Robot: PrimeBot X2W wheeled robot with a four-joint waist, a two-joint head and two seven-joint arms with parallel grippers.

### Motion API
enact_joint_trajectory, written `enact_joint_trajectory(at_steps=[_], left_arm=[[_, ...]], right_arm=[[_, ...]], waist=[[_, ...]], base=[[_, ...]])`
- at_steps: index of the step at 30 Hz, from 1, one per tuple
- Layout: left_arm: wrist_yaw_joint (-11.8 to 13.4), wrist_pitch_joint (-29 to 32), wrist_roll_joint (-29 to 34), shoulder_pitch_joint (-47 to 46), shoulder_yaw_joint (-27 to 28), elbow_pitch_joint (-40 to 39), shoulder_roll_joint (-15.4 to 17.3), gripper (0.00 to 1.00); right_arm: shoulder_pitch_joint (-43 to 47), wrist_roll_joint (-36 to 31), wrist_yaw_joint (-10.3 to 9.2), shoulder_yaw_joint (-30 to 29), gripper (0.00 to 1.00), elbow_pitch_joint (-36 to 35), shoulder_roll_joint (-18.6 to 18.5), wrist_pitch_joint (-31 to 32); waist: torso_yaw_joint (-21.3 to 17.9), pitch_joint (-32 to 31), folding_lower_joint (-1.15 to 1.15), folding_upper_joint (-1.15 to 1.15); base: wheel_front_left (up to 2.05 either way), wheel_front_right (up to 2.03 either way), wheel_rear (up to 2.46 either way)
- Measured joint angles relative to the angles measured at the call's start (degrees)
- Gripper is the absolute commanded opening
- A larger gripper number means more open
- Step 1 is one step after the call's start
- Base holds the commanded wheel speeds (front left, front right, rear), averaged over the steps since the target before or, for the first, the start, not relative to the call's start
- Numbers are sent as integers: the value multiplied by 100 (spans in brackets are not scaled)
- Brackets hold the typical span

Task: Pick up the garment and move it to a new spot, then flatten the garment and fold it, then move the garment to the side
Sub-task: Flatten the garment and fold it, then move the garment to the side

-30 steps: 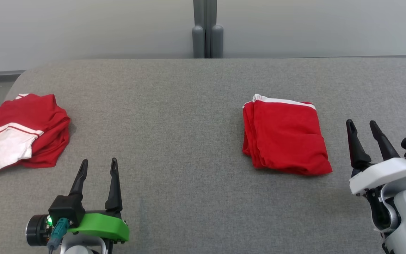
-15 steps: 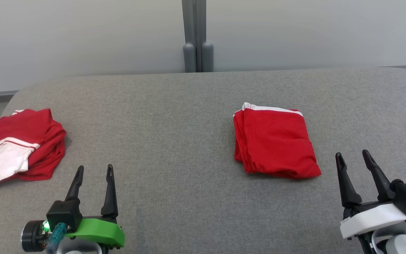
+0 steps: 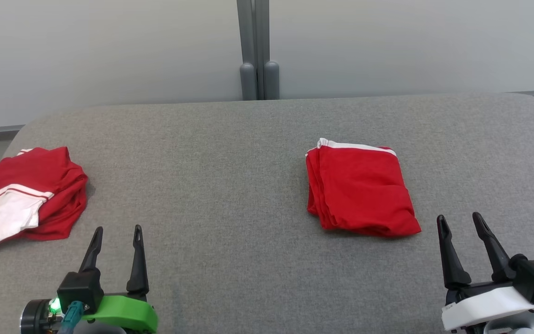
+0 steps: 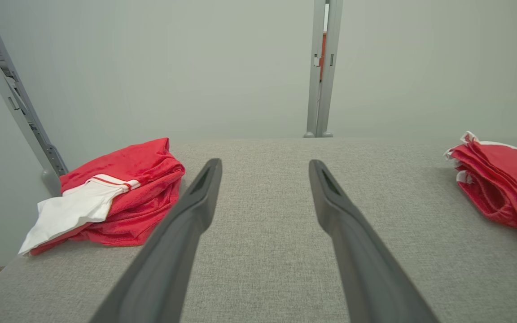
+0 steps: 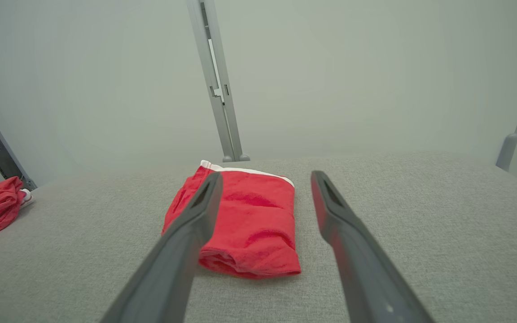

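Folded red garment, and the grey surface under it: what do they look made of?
The folded red garment looks like soft knit cloth, probably cotton jersey, with a matte finish: it slumps in limp stacked layers, with white trim along its far edge. The grey surface looks like a matte woven fabric covering with a fine flecked weave and rounded corners. Whether it is padded underneath cannot be told.

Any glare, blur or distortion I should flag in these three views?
Head view: even, soft light, no glare, faint shadow beside the folded garment. Left wrist view: the fingers blur near the lens. Right wrist view: the post leans, garment sharp.
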Motion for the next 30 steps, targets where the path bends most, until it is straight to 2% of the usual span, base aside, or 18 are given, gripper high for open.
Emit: enact_joint_trajectory(at_steps=[30], left_arm=[[-68,0,169,155,90,-10,20,100]], right_arm=[[102,-108,0,-77,100,-36,107,-1]], waist=[[82,-10,0,0]], base=[[0,0,0]])
